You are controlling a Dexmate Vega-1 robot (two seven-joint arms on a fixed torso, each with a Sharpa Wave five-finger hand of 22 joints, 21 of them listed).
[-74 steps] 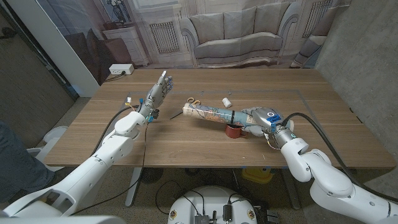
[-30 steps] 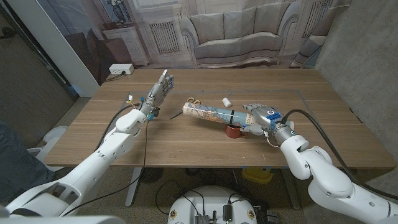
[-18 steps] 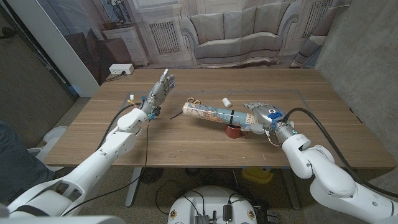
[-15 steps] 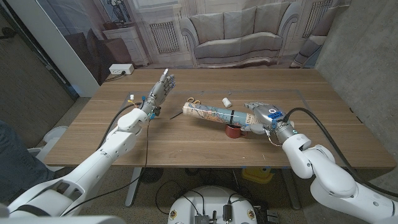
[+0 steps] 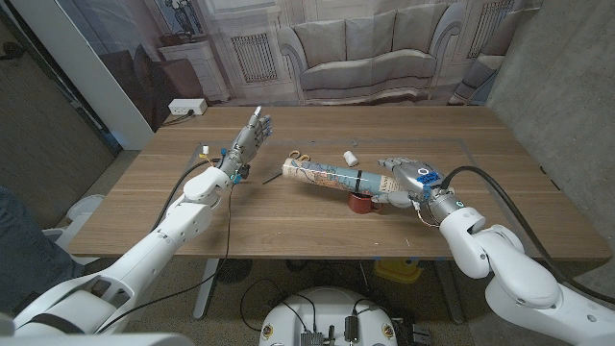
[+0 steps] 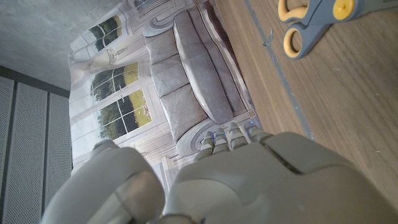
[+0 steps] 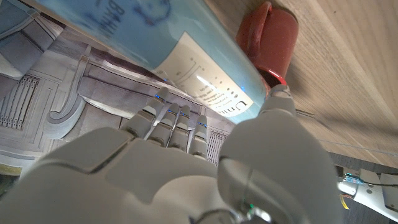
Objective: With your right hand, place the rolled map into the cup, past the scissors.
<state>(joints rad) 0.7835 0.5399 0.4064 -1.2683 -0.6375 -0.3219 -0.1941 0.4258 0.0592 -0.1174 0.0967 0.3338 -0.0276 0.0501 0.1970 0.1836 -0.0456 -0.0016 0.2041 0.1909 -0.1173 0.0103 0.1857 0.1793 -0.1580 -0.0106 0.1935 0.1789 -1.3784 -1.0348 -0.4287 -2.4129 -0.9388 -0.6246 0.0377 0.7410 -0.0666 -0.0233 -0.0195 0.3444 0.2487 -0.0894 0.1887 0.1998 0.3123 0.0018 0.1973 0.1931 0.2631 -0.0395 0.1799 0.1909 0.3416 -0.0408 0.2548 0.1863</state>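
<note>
Spanning the frame's middle, the wooden table (image 5: 288,226) carries everything. Centre frame, the rolled map (image 5: 327,177) lies tilted, its right end over the red cup (image 5: 362,203), released by the right hand (image 5: 404,181). Upper left, the left hand (image 5: 246,144) stands with fingers spread, holding nothing. Scissors (image 5: 299,158) lie just above the map.

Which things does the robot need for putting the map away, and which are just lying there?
Needed:
rolled map
red cup
right hand, touching the map
scissors, to get past

Just lying about:
small white roll
left hand, raised, holding nothing
</note>
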